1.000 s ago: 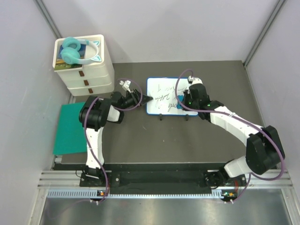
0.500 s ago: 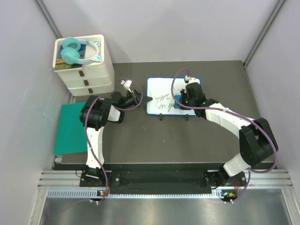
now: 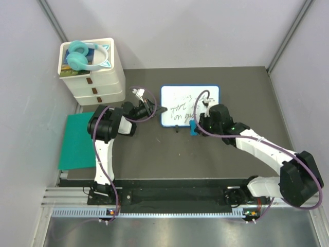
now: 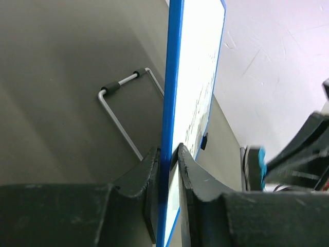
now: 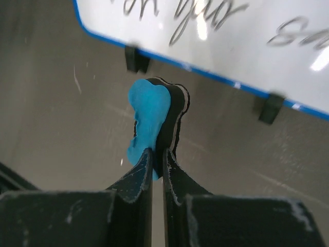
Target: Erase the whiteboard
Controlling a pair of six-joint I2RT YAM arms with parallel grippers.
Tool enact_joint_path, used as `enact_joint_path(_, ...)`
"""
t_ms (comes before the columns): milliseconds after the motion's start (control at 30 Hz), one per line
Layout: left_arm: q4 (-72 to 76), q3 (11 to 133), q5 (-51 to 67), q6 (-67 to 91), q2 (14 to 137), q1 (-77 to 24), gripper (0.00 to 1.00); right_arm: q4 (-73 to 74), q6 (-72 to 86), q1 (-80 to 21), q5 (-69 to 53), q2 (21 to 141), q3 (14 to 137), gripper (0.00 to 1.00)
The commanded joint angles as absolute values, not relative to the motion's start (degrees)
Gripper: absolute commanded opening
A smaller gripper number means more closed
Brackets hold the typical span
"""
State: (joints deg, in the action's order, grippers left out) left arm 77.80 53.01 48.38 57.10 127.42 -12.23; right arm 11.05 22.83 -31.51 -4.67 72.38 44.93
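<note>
Looking down from the top camera, the whiteboard (image 3: pixel 189 104) sits toward the far edge of the counter (image 3: pixel 154 154), about midway between its left and right edges, with dark handwriting across its face. The left fingers (image 3: pixel 156 109) are clamped on the board's left rim. The right fingers (image 3: pixel 198 125) hold a blue eraser (image 3: pixel 193 127) just off the board's near rim, over bare counter. A white drawer unit (image 3: pixel 95 77) with teal headphones (image 3: pixel 82 55) on top fills the far left corner, and a green mat (image 3: pixel 77 141) lies along the left edge.

From the left wrist, the board appears edge-on, its blue rim pinched between the two dark fingers, one on each face. A bent wire stand (image 4: pixel 123 110) shows behind the board.

From the right wrist, the fingers are closed tight on the eraser, which has a blue face and a black backing. It hangs just beside the blue rim and apart from the writing. Two dark feet (image 5: pixel 136 58) sit under that rim.
</note>
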Motion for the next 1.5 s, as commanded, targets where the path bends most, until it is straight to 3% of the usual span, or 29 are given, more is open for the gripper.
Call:
enact_joint_path(0, 88.7, 51.0, 48.1, 55.7, 126.7, -12.0, 0.04, 16.5, 20.4, -35.2, -9.8, 74.0, 43.9, 0.0)
enact_joint_path(133, 86.4, 50.0, 48.3, 53.4, 125.6, -12.0, 0.03, 18.7, 21.4, -36.2, -11.2, 76.6, 42.5, 0.0)
enact_joint_path(167, 86.0, 49.8, 48.4, 53.2, 125.5, -12.0, 0.03, 19.0, 21.6, -36.4, -11.2, 77.2, 42.4, 0.04)
enact_joint_path(233, 83.2, 50.0, 48.6, 52.2, 125.0, -12.0, 0.03, 19.4, 22.0, -36.5, -10.5, 77.5, 42.5, 0.38)
enact_joint_path(333, 81.9, 50.1, 48.7, 51.6, 124.2, -12.0, 0.02, 21.9, 22.1, -36.6, -7.7, 77.5, 44.1, 0.59)
enact_joint_path(367, 81.9, 50.1, 48.6, 51.7, 124.3, -12.0, 0.02, 22.2, 21.9, -36.6, -6.8, 77.3, 44.6, 0.59)
enact_joint_path(733, 82.7, 50.2, 49.0, 52.6, 124.5, -12.0, 0.01, 24.1, 21.4, -38.9, -0.2, 81.4, 49.1, 0.57)
enact_joint_path(933, 82.2, 50.3, 49.2, 52.6, 124.5, -12.0, 0.01, 27.4, 22.8, -44.1, 10.1, 86.2, 52.0, 0.55)
enact_joint_path(1233, 81.3, 49.7, 49.3, 51.9, 124.1, -12.0, 0.01, 27.7, 24.1, -44.9, 13.2, 89.4, 52.2, 0.49)
enact_joint_path(1367, 81.4, 49.8, 49.5, 52.0, 124.2, -12.0, 0.01, 25.8, 23.9, -44.9, 13.2, 91.3, 51.5, 0.39)
enact_joint_path(1433, 81.7, 49.7, 49.6, 52.1, 124.0, -12.0, 0.01, 25.1, 24.1, -44.9, 13.3, 91.9, 51.2, 0.3)
enact_joint_path(1467, 81.7, 49.5, 49.6, 52.0, 123.9, -12.0, 0.01, 24.7, 24.1, -44.9, 13.2, 92.0, 50.8, 0.19)
